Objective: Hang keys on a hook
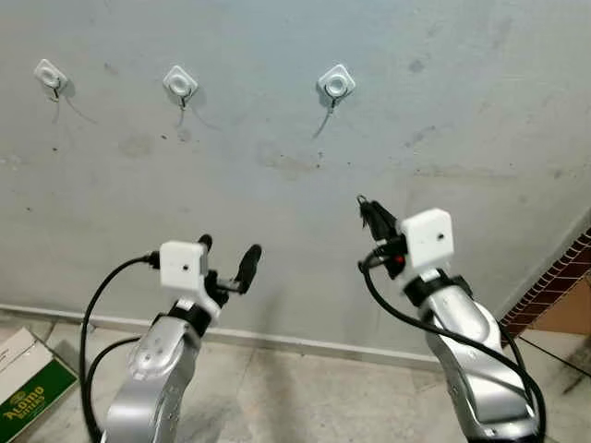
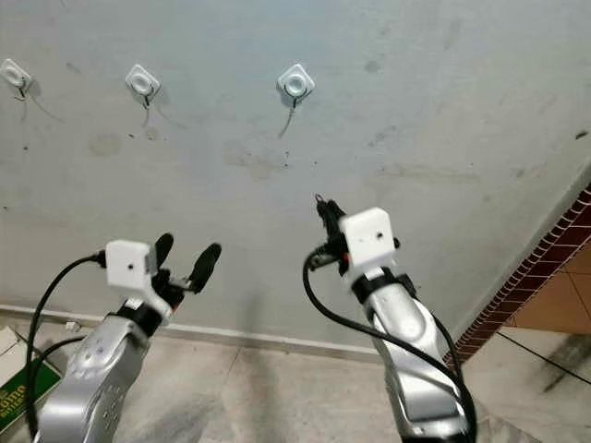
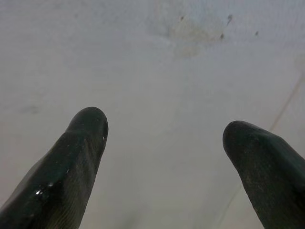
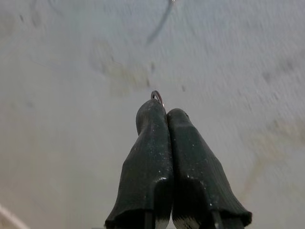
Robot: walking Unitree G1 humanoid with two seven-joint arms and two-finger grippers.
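Note:
Three white hooks are stuck in a row high on the grey wall: a left hook (image 1: 49, 76), a middle hook (image 1: 180, 84) and a right hook (image 1: 336, 85). My right gripper (image 1: 369, 214) is raised below and right of the right hook, apart from it. Its fingers (image 4: 157, 138) are shut on a thin metal key ring (image 4: 157, 96), whose loop pokes out above the tips. The keys themselves are hidden. My left gripper (image 1: 227, 251) is raised lower on the left, open, with bare wall between its fingers (image 3: 81, 143).
A white skirting strip (image 1: 305, 343) runs along the wall's foot above a tiled floor. A cardboard box (image 1: 26, 380) with a green label lies at the lower left. A brick edge (image 1: 554, 281) stands at the right.

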